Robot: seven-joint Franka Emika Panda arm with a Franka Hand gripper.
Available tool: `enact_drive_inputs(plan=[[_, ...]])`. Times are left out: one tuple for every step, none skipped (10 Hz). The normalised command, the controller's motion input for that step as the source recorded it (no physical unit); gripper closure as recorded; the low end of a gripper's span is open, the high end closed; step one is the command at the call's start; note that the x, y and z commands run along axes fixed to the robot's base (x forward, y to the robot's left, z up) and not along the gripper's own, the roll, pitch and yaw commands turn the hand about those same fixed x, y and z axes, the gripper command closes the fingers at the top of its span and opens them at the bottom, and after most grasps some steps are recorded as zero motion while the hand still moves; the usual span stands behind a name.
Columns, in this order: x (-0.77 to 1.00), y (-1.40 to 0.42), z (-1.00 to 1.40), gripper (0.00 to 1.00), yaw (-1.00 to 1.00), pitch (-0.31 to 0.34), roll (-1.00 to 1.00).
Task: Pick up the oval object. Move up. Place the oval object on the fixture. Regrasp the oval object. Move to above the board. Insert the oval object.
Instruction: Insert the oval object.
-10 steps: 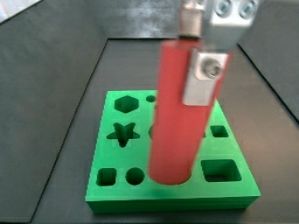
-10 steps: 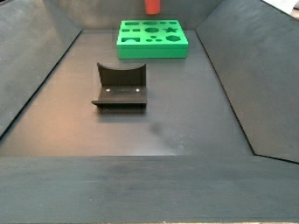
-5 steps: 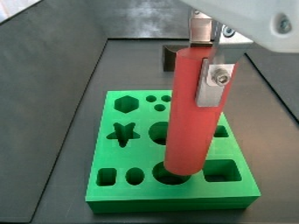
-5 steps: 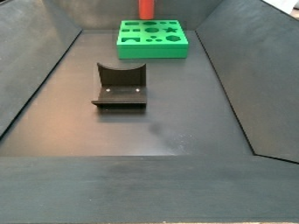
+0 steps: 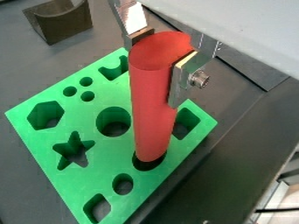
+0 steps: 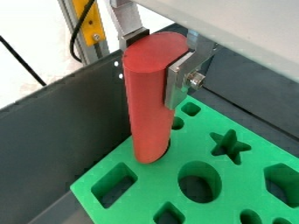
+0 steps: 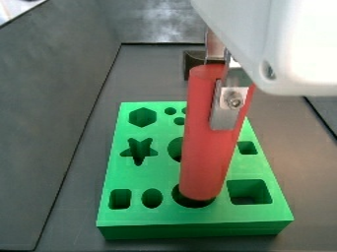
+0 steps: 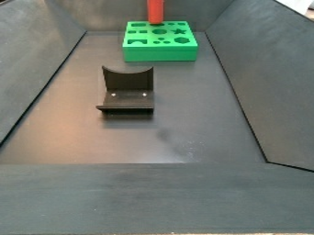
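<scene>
The oval object [image 7: 200,138], a smooth red peg, stands upright with its lower end just above the oval cut-out of the green board [image 7: 138,219]. My gripper [image 7: 218,84] is shut on the peg's upper part, one silver finger [image 7: 227,106] flat against its side. Both wrist views show the peg [image 5: 152,109] [image 6: 149,114] clamped in the gripper [image 5: 158,54] [image 6: 155,61] and dropping toward the board [image 5: 35,131] [image 6: 140,192]. The dark fixture [image 8: 127,90] stands bare on the floor, apart from the board [image 8: 160,50]. Only the peg's lower part [image 8: 156,9] shows in that side view.
Round the peg the board has a star cut-out [image 7: 140,150], a hexagon [image 7: 142,117], round holes and a square [image 7: 249,190]. The fixture [image 5: 61,19] sits behind the board. Sloping dark walls [image 8: 50,83] enclose the floor. A yellow frame with a cable [image 6: 87,35] stands outside the wall.
The gripper has come down with the peg. A second ago its lower end hung just above the board; now it hangs right over the oval cut-out.
</scene>
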Motion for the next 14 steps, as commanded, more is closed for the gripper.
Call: enact_drive_inputs(plan=[[0.03,-0.33,-0.03,1.00,0.00,-0.036,0.00],[0.09,-0.08,-0.03,1.00,0.00,0.000,0.00],[0.17,0.00,-0.11,1.00,0.01,0.000,0.03],[0.10,0.03,-0.20,1.00,0.00,0.000,0.01],[0.09,0.00,-0.04,1.00,0.00,0.000,0.00],[0.00,0.00,-0.13,1.00,0.00,0.000,0.00],[0.00,0.00,-0.18,1.00,0.00,0.000,0.04],[0.00,0.08,-0.27,1.00,0.00,0.000,0.12],[0.00,0.00,-0.15,1.00,0.00,0.000,0.01],[0.00,0.05,-0.29,1.00,0.02,0.000,0.12],[0.00,0.00,-0.49,1.00,0.00,-0.059,0.15],[0.00,0.00,-0.74,1.00,0.07,-0.163,0.19],[-0.06,0.00,-0.71,1.00,0.17,-0.150,0.27],[-0.18,-0.05,-0.65,1.00,0.26,-0.187,0.29]])
